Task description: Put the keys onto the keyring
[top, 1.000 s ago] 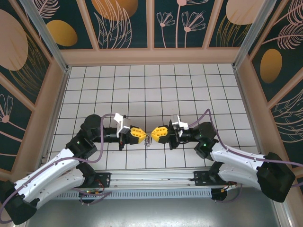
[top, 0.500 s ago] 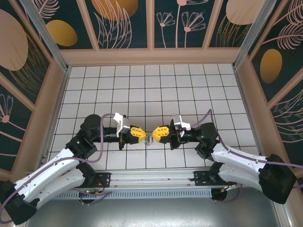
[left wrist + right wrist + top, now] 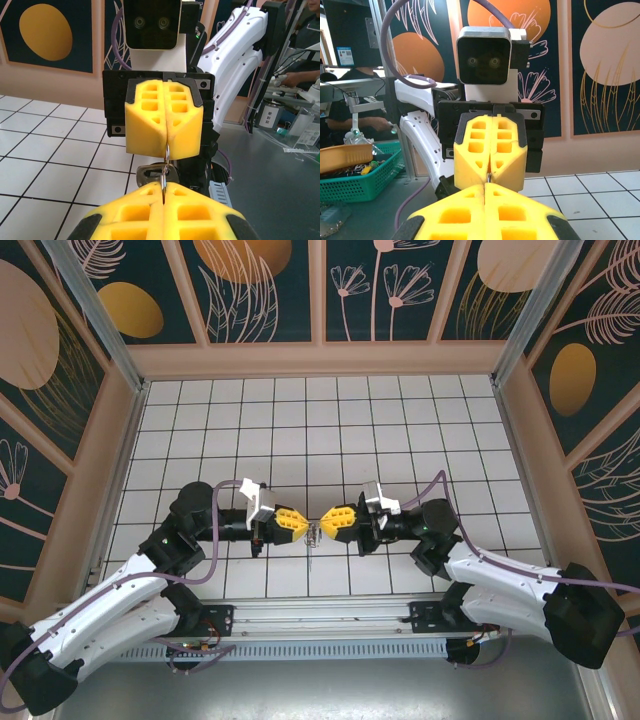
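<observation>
Keyring [image 3: 165, 164] is clenched by left claw [image 3: 163, 194] and right claw [image 3: 165, 148], key [image 3: 150, 174] hung below; claws are best held aligned, grips firm.

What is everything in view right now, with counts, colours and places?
keyring: one, silver metal, pinched between the two grippers' fingertips above the table
key: one, silver with dark end, just below the keyring
table: one, white tiles with dark lines, under both arms
basket: one, green, off the table beyond the left arm
left gripper: one, yellow fingers, shut on the keyring, table's near middle
right gripper: one, yellow fingers, shut on the keyring, facing the left gripper
</observation>
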Motion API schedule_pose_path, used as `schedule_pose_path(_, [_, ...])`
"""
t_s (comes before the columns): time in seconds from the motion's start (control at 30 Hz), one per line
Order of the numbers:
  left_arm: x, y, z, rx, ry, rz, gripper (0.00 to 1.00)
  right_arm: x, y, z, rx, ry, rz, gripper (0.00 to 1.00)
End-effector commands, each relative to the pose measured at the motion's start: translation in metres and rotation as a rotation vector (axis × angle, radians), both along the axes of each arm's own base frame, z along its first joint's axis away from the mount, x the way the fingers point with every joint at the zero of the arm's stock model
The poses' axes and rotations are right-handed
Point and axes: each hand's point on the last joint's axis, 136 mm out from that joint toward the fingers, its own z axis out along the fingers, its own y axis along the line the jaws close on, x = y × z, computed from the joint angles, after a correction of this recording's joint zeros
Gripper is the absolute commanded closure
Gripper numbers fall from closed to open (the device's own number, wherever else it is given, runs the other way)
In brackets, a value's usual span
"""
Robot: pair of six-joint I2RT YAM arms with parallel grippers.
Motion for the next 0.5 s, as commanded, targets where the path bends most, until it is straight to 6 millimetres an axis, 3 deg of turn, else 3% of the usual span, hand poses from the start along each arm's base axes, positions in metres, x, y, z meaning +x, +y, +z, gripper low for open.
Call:
schedule_pose_path(0.0, [-0.0047, 0.0015, 0.0227, -0.046, -0.059, -0.015, 1.00, -0.0027, -0.0021, 0.0169, 0.057, -0.036, -0.003, 1.00])
schedule_pose_path(0.47, [-0.0053, 0.0016, 0.0238, -0.049, -0.062, -0.017, 1.00, -0.0029, -0.0003, 0.0158, 0.051, -0.033, 0.008, 1.00])
